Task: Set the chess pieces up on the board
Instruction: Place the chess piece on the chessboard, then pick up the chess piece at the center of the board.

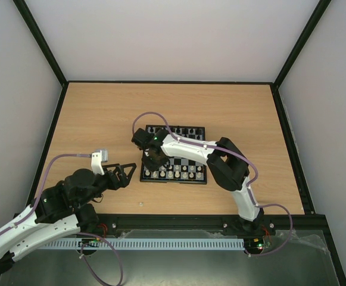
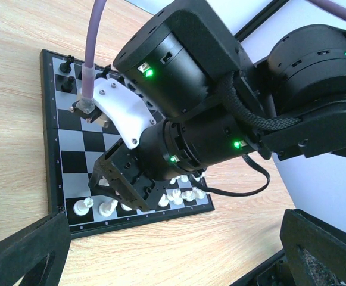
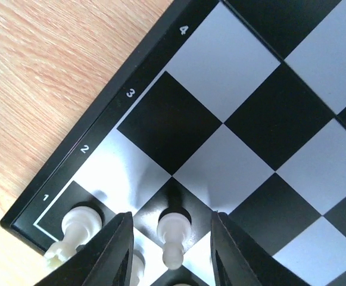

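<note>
Right wrist view: my right gripper [image 3: 173, 253] straddles an upright white pawn [image 3: 174, 229], jaws parted, neither finger touching it.
The white pawn's long axis is vertical. It stands on a dark second-row square by the near-left corner of the board [image 3: 250, 119], with a white piece [image 3: 77, 226] just beside it and bare squares beyond. My right arm reaches left across the board, wrist turned down. My left gripper [image 1: 124, 175] hovers wide open over the table [image 1: 101, 113], left of the board.

From above, the right arm [image 1: 187, 148] hides part of the board [image 1: 174, 181].
</note>
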Available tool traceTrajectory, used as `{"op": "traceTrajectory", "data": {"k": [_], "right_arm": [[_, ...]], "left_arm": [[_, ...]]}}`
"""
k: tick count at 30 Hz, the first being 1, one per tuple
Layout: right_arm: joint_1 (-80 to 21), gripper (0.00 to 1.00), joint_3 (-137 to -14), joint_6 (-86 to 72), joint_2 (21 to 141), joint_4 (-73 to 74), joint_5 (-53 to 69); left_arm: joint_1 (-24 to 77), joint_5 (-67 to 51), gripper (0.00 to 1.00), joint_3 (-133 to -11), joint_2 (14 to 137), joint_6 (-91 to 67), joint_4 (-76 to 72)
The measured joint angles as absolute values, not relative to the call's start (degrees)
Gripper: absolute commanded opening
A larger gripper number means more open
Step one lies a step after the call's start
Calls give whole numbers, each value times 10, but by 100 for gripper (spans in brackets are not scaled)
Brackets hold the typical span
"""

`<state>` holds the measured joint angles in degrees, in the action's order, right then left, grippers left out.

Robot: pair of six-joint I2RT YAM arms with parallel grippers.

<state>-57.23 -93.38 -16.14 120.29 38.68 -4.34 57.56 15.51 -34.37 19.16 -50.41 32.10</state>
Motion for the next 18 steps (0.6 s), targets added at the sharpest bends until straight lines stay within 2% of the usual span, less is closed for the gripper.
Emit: {"op": "traceTrajectory", "data": {"k": [5,8,10,11,18], "right_arm": [[-572,67,-930,-170,1169,384,-47],[-572,81,-910,-180,1117,378,-52],[-572,95,-887,-187,1067,375,-60],[-572,99,-873,-190,1039,374,-66],[-570,99,-754,-225,859,358,-114]], "left_arm": [[576,156,99,-344,196,-504,321],[576,156,99,-347,211,-504,322],[576,155,99,-352,228,-504,326],[576,155,99,-357,239,-504,330],[576,152,99,-415,337,-504,377]]}}
